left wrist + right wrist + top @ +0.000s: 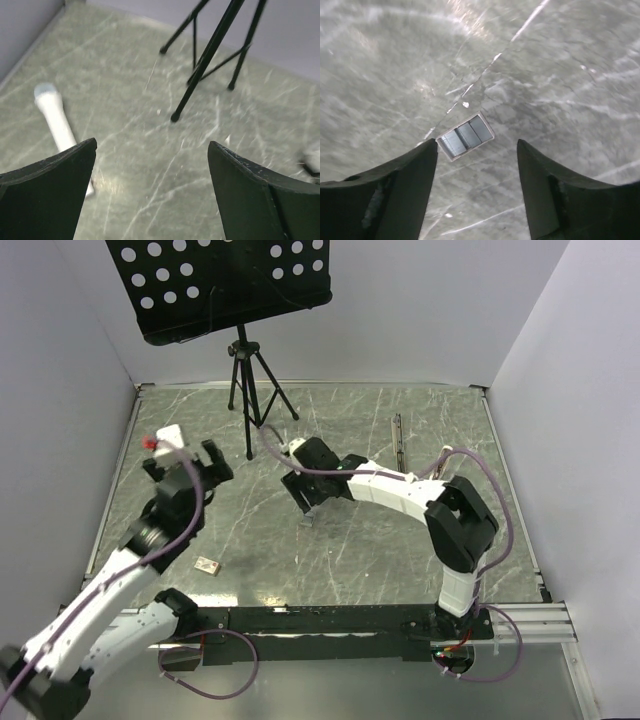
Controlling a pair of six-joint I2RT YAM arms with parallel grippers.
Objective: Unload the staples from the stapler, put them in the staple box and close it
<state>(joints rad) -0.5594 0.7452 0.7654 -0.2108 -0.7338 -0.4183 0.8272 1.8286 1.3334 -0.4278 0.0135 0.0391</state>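
Your right gripper (476, 143) is spread over the staples (465, 136), lying loose on the table (560, 75) well apart from the stapler (398, 440), and your left gripper (151, 144) gapes empty; unloading looks done, so lift straight up without nudging them.

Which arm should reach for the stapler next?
Right. The right gripper hangs open mid-table, nearer the stapler lying toward the right wall; the left gripper sits open near the left wall.
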